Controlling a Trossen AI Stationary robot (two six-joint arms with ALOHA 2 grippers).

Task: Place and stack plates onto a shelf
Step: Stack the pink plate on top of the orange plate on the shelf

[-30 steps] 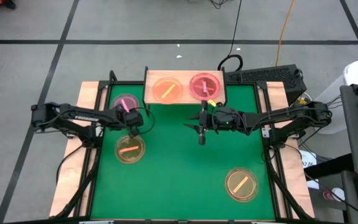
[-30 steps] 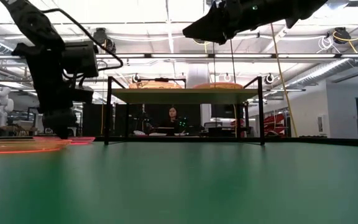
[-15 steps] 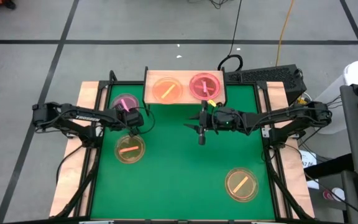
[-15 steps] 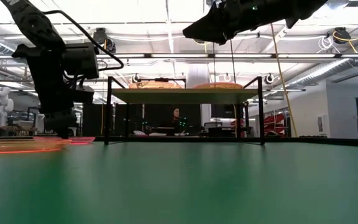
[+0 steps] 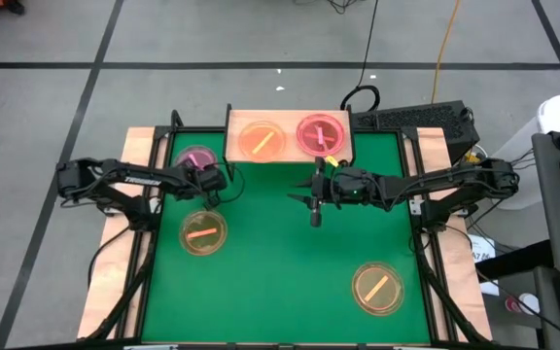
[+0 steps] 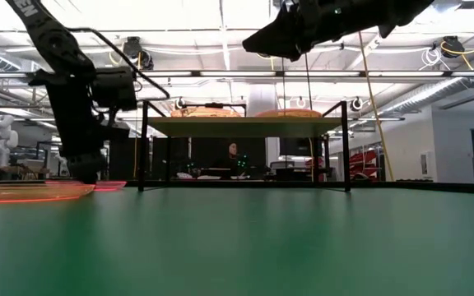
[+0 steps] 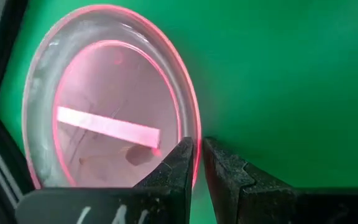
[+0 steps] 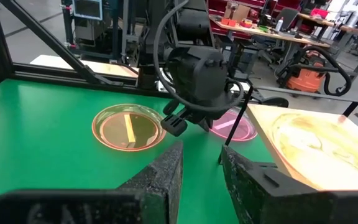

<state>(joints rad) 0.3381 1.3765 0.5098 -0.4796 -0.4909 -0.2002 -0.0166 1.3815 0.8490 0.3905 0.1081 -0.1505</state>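
Legible text: "TROSSEN", white lettering on the left arm point(image 5: 136, 179) link. White marks on the left wrist housing point(image 7: 98, 214) are cut off.
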